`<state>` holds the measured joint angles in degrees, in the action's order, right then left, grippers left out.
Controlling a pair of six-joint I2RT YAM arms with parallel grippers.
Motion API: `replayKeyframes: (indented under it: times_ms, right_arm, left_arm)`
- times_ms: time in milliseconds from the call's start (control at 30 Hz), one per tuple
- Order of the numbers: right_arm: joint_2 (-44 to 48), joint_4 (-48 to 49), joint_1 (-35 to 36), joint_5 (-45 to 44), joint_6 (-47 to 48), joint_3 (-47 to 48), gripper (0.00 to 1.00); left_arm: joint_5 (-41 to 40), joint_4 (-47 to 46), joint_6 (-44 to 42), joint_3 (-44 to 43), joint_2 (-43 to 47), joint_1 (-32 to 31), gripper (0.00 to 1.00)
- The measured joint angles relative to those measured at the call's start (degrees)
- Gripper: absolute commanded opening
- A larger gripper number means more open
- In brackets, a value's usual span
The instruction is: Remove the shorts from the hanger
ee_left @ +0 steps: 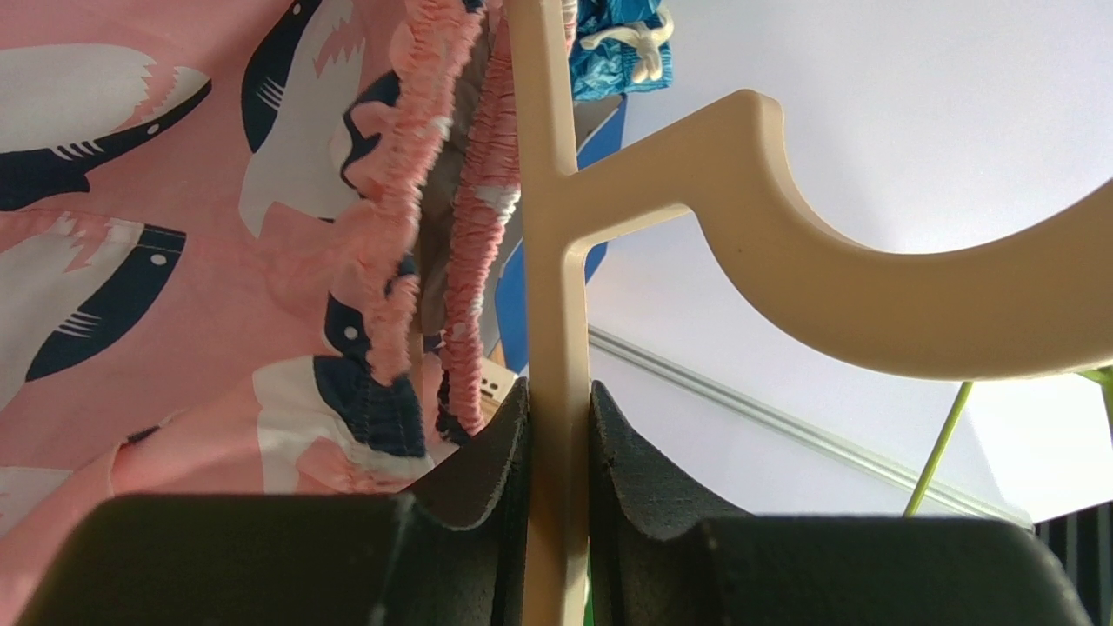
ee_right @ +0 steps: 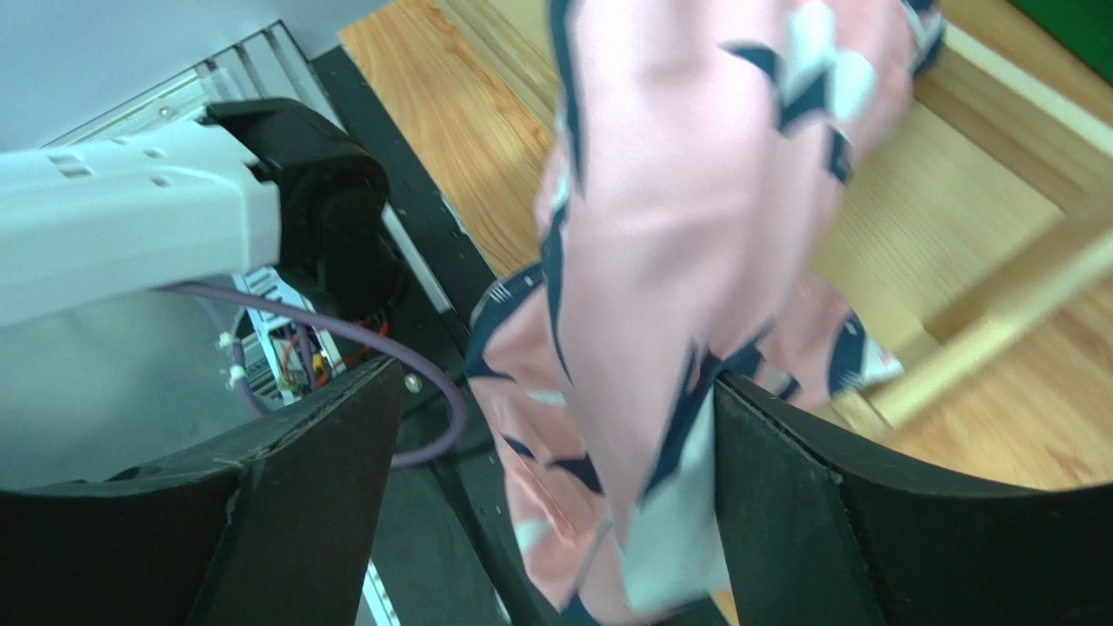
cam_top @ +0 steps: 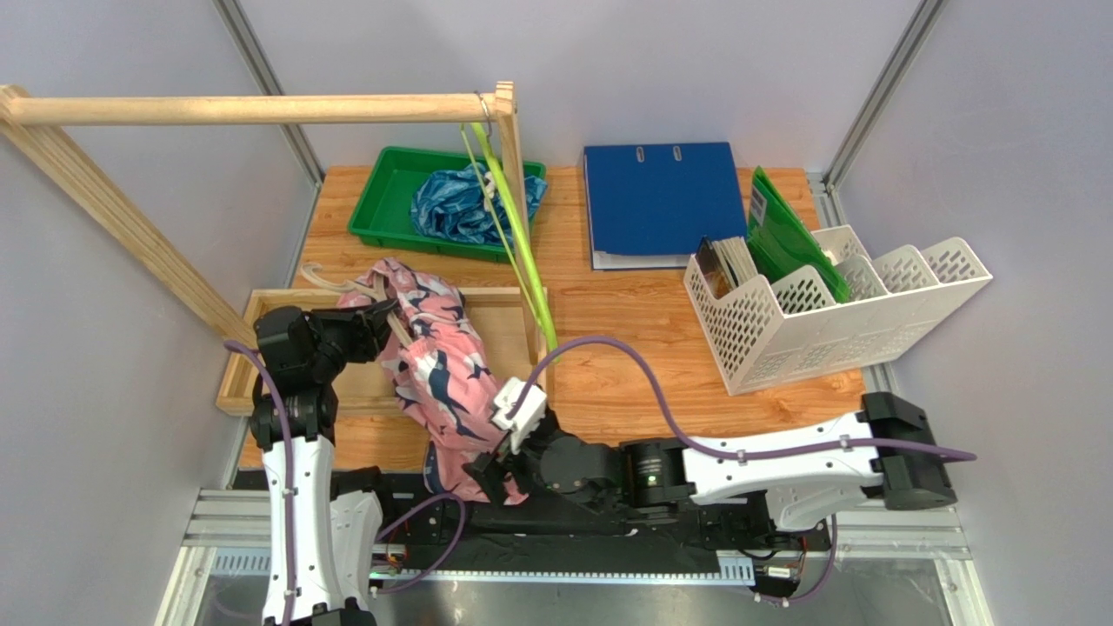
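The pink shorts [cam_top: 438,365] with dark-blue and white shapes hang from a beige hanger [ee_left: 562,326]. Their gathered waistband [ee_left: 392,248] is still on the hanger's bar. My left gripper [cam_top: 376,321] is shut on the hanger's bar and holds it above the wooden frame. My right gripper [cam_top: 490,467] is open at the near edge, with the lower end of the pink shorts [ee_right: 653,261] hanging between its fingers and brushing the right finger [ee_right: 836,522]. The blue-teal shorts [cam_top: 451,205] lie in a green tray and also show in the left wrist view [ee_left: 621,46].
A wooden rack [cam_top: 261,108] spans the back left with a green hanger [cam_top: 516,235] hanging at its right post. The green tray [cam_top: 379,196], a blue binder [cam_top: 660,202] and a white file organizer [cam_top: 836,307] stand at the back and right.
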<state>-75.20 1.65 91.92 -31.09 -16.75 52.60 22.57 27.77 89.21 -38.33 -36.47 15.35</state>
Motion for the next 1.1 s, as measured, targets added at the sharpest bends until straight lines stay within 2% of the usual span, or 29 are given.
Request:
replayKeyframes:
  times_ms: [200, 533, 633, 667, 700, 733, 800, 833, 967, 1100]
  right_arm:
    - [-9.4, -0.39, -0.7, -0.28, 4.96, 9.6, 0.9]
    - [-12.28, -4.85, -7.06, -2.93, 6.1, 16.52, 0.89]
    - [-13.09, -5.75, -7.54, -2.91, 6.08, 16.94, 0.77]
    - [-13.25, -5.79, -7.58, -2.82, 6.16, 16.94, 0.61]
    - [-13.51, -5.75, -7.61, -2.38, 6.1, 16.94, 0.51]
    - [-13.73, -5.75, -7.63, -1.53, 5.9, 16.94, 0.26]
    - [-13.97, -5.79, -7.63, -0.02, 5.55, 16.9, 0.04]
    - [-13.97, -5.77, -7.61, 0.52, 5.62, 16.81, 0.0]
    - [-13.97, -5.77, -7.15, 1.7, 4.15, 16.57, 0.0]
    - [-13.84, -5.7, -3.67, 0.37, 4.2, 16.0, 0.0]
  left_arm:
    - [0.0, 1.03, -0.22, -0.72, -0.24, -0.46, 0.0]
    - [0.02, 1.31, -1.03, -0.81, -0.13, -1.86, 0.0]
    - [0.02, 1.36, -1.07, -0.81, -0.04, -1.9, 0.0]
    - [0.02, 1.38, -1.07, -0.81, -0.02, -1.9, 0.0]
    - [0.02, 1.38, -1.05, -0.81, 0.02, -1.95, 0.0]
    - [0.02, 1.38, -1.05, -0.81, 0.04, -1.95, 0.0]
    - [-0.02, 1.33, -1.01, -0.81, 0.04, -2.01, 0.0]
    - [-0.02, 1.33, -1.03, -0.81, 0.04, -2.01, 0.0]
    - [-0.55, 1.2, -0.98, -0.81, 0.04, -2.14, 0.0]
    - [-0.9, 0.9, -0.83, -0.81, -0.26, -2.21, 0.0]
